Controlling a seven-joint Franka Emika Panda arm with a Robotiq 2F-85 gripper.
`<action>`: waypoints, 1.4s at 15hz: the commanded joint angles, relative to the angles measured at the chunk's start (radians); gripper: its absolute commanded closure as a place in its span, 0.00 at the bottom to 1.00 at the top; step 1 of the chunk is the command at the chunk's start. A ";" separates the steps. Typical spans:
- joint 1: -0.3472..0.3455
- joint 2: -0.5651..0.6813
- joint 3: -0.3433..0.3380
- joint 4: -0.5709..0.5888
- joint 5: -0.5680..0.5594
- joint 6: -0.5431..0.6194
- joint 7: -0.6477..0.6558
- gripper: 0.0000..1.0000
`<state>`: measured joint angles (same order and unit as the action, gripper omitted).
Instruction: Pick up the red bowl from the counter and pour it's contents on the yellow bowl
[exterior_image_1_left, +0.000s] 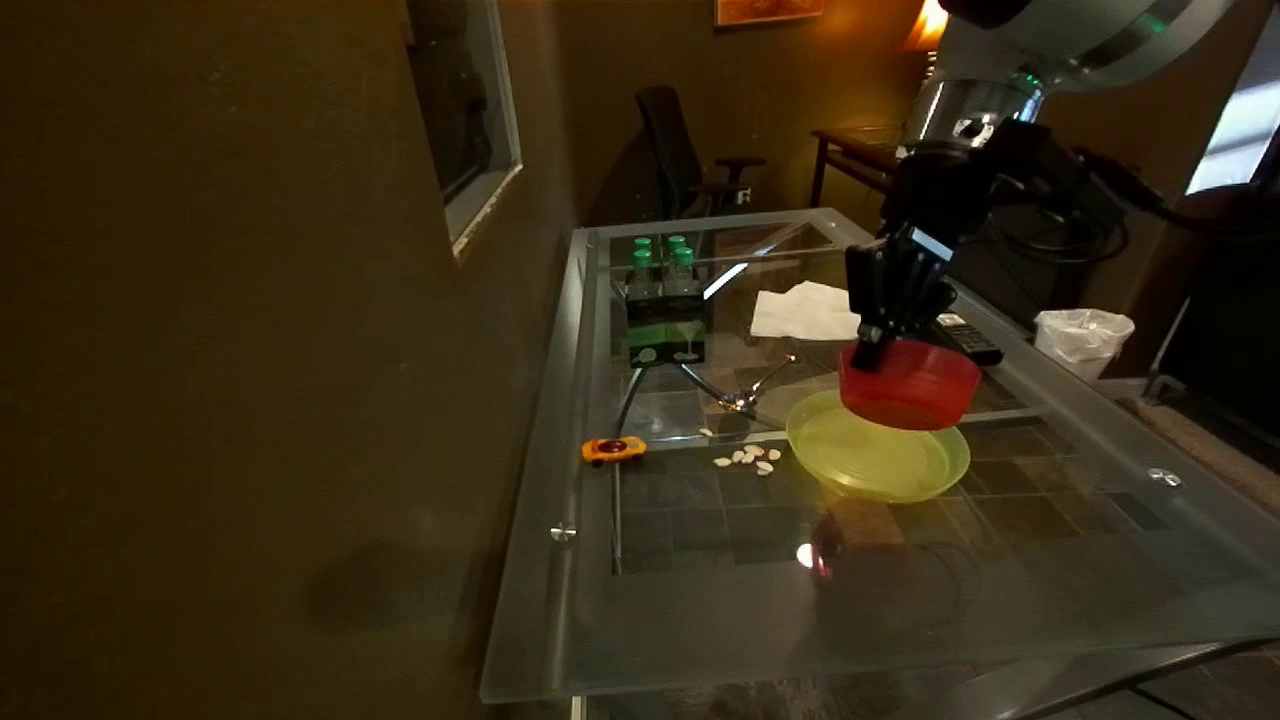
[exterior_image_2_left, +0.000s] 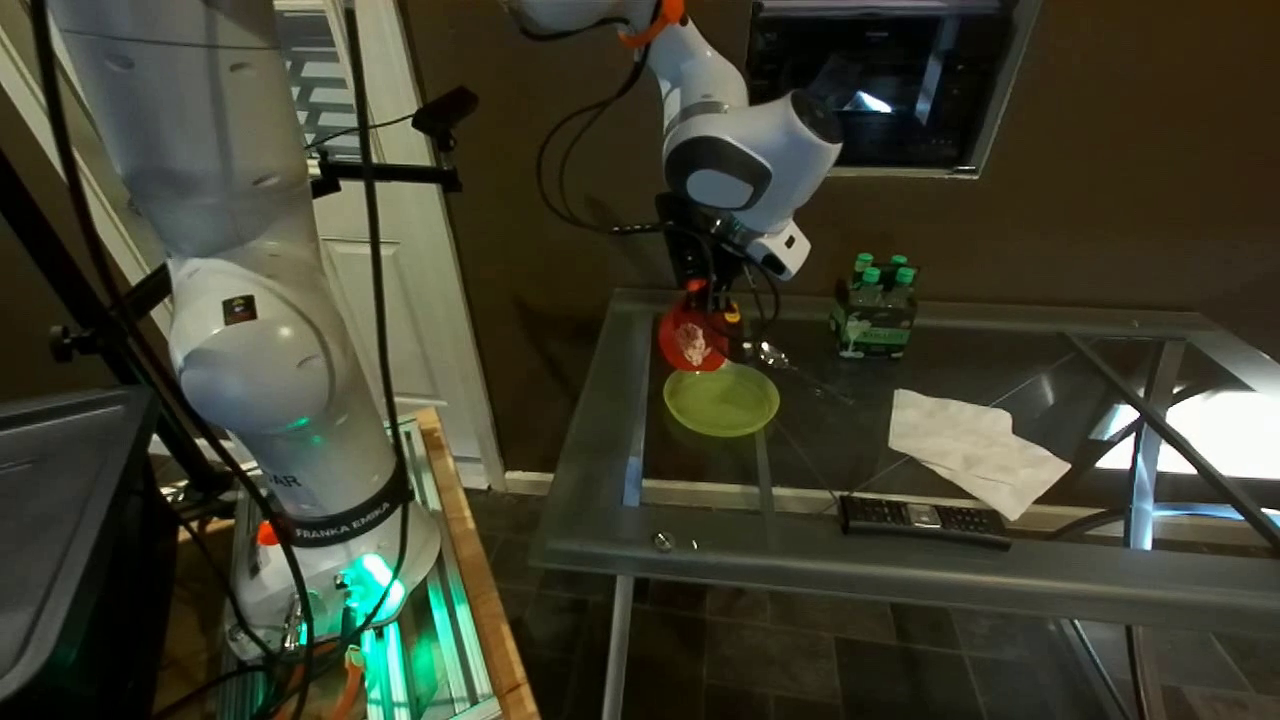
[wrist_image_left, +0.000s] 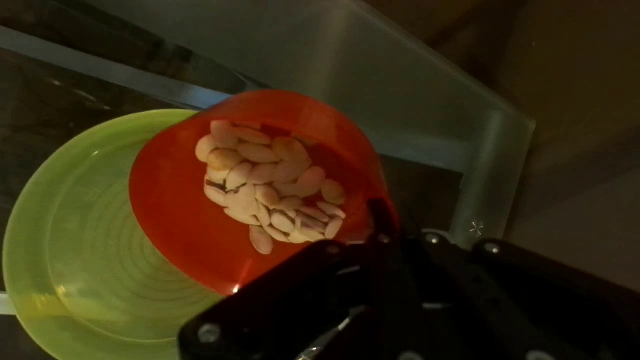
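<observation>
The red bowl is held in the air over the far right part of the yellow bowl in an exterior view. My gripper is shut on the red bowl's rim. In the wrist view, the gripper pinches the wall of the red bowl, and the pale contents lie inside it. The red bowl looks tilted in an exterior view. The visible part of the yellow bowl holds no bits. Several loose pale bits lie on the counter beside the yellow bowl.
An orange toy car sits near the counter's wall-side edge. A carrier of green-capped bottles, white paper and a black remote are on the counter. The wall runs along its back side.
</observation>
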<state>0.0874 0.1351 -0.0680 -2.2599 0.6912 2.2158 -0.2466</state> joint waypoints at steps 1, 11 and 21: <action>-0.096 0.089 0.023 0.107 0.048 -0.163 -0.043 0.99; -0.215 0.265 0.035 0.268 0.240 -0.383 -0.049 0.99; -0.273 0.393 0.018 0.354 0.413 -0.559 -0.056 0.99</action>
<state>-0.1533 0.4776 -0.0515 -1.9516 1.0459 1.7219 -0.2914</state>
